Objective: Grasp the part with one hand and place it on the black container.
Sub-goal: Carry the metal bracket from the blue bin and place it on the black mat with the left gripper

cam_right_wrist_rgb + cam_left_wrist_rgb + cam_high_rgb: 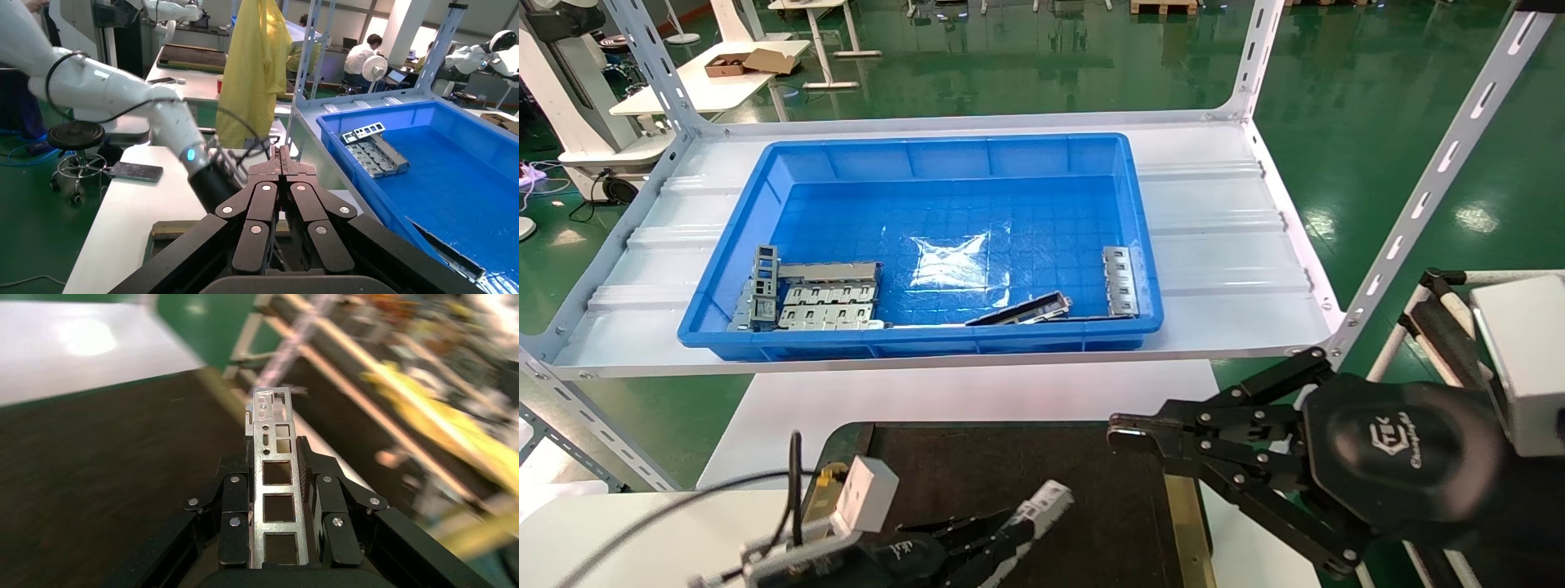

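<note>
The part (1046,498), a slim silver strip with one row of rectangular cutouts, is held in my left gripper (1009,527), which is shut on it. It hangs low over the near side of the black container (977,465). In the left wrist view the part (269,398) sticks out past my left gripper (276,454), with the dark felt of the black container (92,478) beneath. My right gripper (1115,429) hovers shut and empty near the container's right rim, its jaws pressed together (280,153).
A blue bin (928,339) stands on the white shelf behind the container. It holds grey plates (825,298), a darker strip (1021,310) and another slim strip (1120,282). Slanted shelf posts (1418,204) rise at both sides. The bin (428,184) also shows in the right wrist view.
</note>
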Tool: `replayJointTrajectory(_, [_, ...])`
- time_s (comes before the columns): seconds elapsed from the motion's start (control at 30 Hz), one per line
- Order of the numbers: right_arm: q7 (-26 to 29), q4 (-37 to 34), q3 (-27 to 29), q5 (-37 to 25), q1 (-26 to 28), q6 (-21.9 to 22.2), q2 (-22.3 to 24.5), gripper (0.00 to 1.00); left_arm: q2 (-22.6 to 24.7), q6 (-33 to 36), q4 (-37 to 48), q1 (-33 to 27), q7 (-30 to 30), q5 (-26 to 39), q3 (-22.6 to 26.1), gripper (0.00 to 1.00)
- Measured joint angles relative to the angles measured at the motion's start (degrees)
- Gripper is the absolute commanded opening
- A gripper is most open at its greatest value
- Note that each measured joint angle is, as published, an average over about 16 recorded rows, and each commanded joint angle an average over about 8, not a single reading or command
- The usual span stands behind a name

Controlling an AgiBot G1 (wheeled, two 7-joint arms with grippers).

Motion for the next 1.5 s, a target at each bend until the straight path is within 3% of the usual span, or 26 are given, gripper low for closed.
replayJointTrajectory(0.27, [-0.01, 0.0, -0.02, 0.01, 0.0, 0.01, 0.01, 0.0, 7.11, -19.11, -0.21, 3.77, -6.82, 9.68, 4.05, 0.0])
replayJointTrajectory(0.57, [-0.02, 0.0, -0.04, 0.03, 0.01, 0.02, 0.02, 0.0, 15.32, -31.53, 6.42, 1.8, -13.24, 17.5, 8.59, 0.0])
replayJointTrajectory(0.9, [-0.04, 0.0, -0.07, 0.05, 0.02, 0.03, 0.03, 0.0, 20.19, -38.52, 13.55, -0.22, -18.04, 21.83, 11.14, 0.0])
replayJointTrajectory(1.5, [-0.06, 0.0, -0.12, 0.08, 0.03, 0.05, 0.05, 0.0, 22.95, -43.95, 18.56, -0.55, -22.09, 24.76, 13.01, 0.0])
